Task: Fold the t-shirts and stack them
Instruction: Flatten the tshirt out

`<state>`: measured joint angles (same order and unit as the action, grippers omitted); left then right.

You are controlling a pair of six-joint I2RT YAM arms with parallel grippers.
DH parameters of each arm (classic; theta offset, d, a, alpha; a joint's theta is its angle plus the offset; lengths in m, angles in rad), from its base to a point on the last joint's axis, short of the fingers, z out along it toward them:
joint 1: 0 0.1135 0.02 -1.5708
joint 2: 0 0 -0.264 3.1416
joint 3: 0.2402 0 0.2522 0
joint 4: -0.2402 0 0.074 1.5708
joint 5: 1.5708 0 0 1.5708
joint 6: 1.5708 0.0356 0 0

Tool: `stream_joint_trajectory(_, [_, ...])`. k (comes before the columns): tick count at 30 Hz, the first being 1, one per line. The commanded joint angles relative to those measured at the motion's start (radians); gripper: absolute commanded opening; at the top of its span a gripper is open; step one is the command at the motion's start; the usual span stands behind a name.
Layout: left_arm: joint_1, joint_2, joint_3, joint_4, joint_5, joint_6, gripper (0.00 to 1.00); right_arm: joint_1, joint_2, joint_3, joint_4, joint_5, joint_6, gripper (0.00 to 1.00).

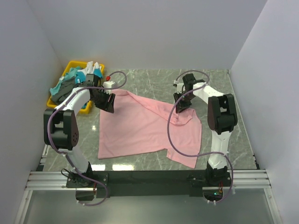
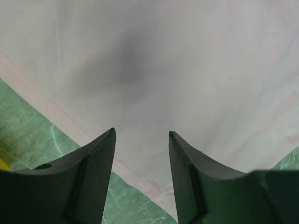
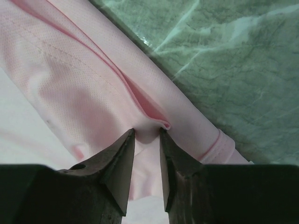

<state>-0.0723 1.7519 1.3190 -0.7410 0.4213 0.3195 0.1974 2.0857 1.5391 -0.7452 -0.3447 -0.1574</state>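
Note:
A light pink t-shirt (image 1: 140,126) lies spread on the green marble table (image 1: 154,79), its right side rumpled. My left gripper (image 1: 108,103) hovers open over the shirt's upper left corner. In the left wrist view the fingers (image 2: 141,132) straddle the pink cloth (image 2: 154,60) near its hem, with nothing between them. My right gripper (image 1: 181,107) is at the shirt's upper right edge. In the right wrist view its tips (image 3: 147,130) pinch a raised fold of the pink fabric (image 3: 70,70) beside a sleeve hem. Teal (image 1: 58,88), dark grey (image 1: 70,86) and white (image 1: 91,70) shirts lie heaped at the back left.
A yellow plastic bin (image 1: 72,64) at the back left corner holds the heap of other shirts. Grey walls close in the table on the left, right and back. A metal rail (image 1: 149,179) carrying both arm bases runs along the near edge.

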Motion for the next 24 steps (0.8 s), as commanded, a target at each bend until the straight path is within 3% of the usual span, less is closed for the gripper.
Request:
stream_joint_trajectory(1, [0.003, -0.02, 0.009, 0.014, 0.014, 0.016, 0.55, 0.01, 0.004, 0.043, 0.003, -0.033, 0.021, 0.32])
stream_joint_trajectory(5, [0.003, -0.017, 0.013, 0.011, 0.011, 0.03, 0.55, 0.008, -0.035, 0.039, 0.012, -0.022, 0.013, 0.08])
stream_joint_trajectory(7, [0.005, -0.017, 0.014, 0.011, 0.011, 0.03, 0.55, 0.008, -0.049, 0.045, 0.015, -0.01, 0.009, 0.0])
stream_joint_trajectory(16, [0.005, -0.008, 0.025, 0.012, 0.011, 0.036, 0.55, 0.004, -0.122, 0.148, 0.041, 0.085, -0.073, 0.0])
stream_joint_trajectory(24, [0.005, 0.023, 0.063, 0.028, 0.005, 0.004, 0.55, -0.009, -0.01, 0.326, 0.186, 0.28, -0.192, 0.0])
